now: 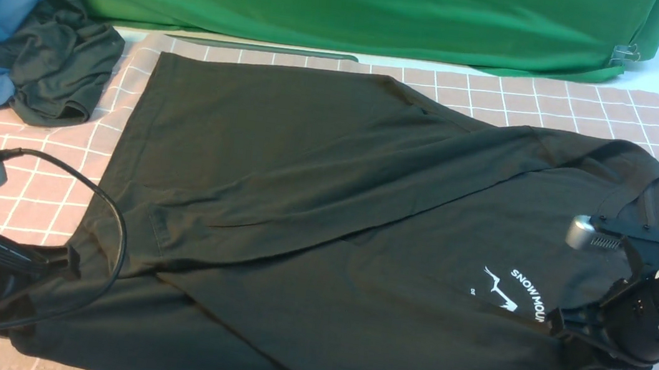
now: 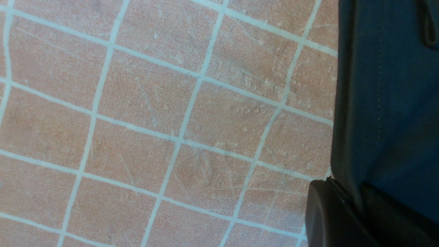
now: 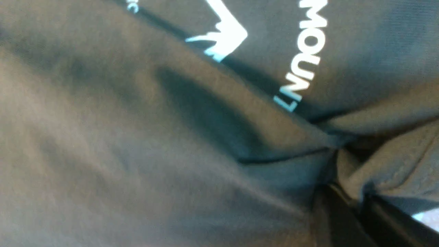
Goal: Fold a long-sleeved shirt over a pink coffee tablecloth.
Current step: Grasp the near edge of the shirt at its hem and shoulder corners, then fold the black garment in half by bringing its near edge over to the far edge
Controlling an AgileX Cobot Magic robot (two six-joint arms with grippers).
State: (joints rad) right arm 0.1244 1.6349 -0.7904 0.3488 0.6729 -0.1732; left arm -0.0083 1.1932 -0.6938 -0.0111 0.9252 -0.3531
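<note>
Front: shirt flat on pink tablecloth, collar right, far sleeve lying folded across body. Left gripper at near hem corner, right gripper at near shoulder under logo: "SNOW MOUN", rest hidden. Probably near-side fold in hand; next calls for lifting both ends together and carrying edge away over body.
Left wrist: fingers pressed together, seemingly pinching hem beside bare grid.
Right wrist: pinching bunched fabric; "MOUNT" legible.
</note>
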